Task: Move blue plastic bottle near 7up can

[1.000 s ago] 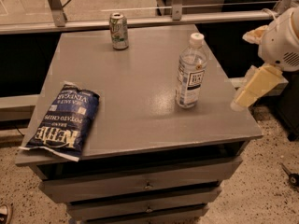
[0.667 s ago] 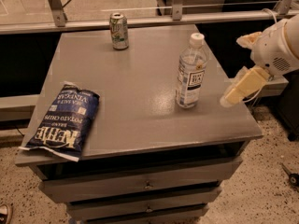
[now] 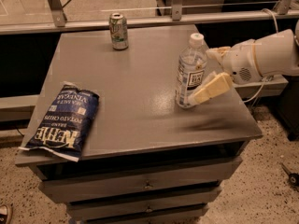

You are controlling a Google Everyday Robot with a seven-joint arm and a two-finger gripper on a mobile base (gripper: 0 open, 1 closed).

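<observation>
Right of centre on the cabinet top [image 3: 140, 106]: blue plastic bottle [image 3: 190, 71] upright, white cap on. 7up can [image 3: 118, 30] stands at upper left of the top, well apart from the bottle. Neither has shifted over the last second.

Change: gripper [image 3: 205, 76] has swept in from the right edge of the frame and now sits against the bottle. Fingers apart, not clamped. The near finger [image 3: 211, 88] crosses in front of the bottle's lower body, the far one is up by its shoulder.

Reading: reach is about done and the grasp is not yet made. Closing comes next, then the carry toward the can.

Chip bag [image 3: 63, 120] at lower left, clear of the likely path.
</observation>
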